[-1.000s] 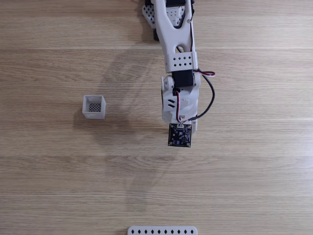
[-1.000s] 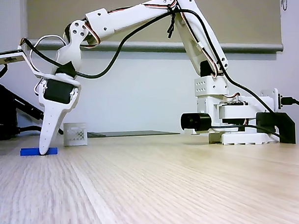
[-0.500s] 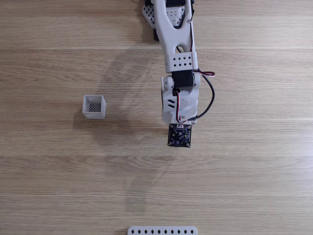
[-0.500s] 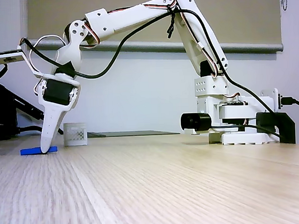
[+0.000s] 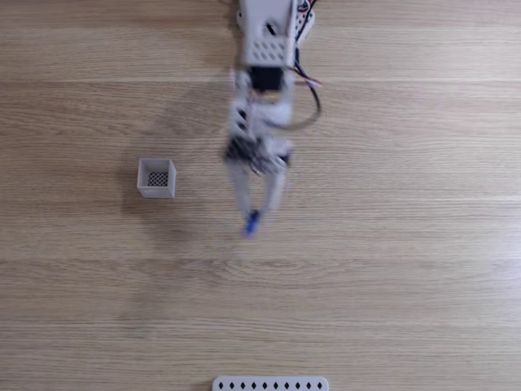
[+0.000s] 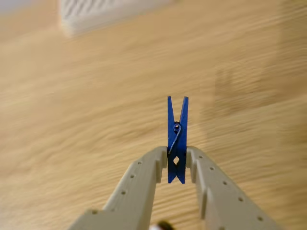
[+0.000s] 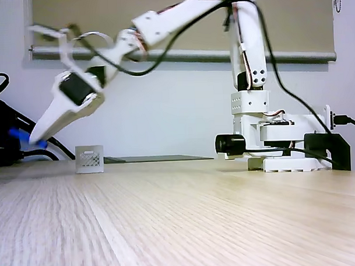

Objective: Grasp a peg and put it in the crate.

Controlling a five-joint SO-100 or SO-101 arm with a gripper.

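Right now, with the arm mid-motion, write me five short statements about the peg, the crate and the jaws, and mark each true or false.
1. The jaws of the gripper are shut on the blue peg. True.
2. The peg lies flat on the table. False: in the low fixed view it is held in the air, well above the wood.
3. The crate already holds the peg. False: the crate's grid bottom is bare, and the peg is off to its right in the top fixed view.
4. The crate stands upright on the table. True.
5. A white perforated strip touches the crate. False: it lies far away, at the bottom edge.
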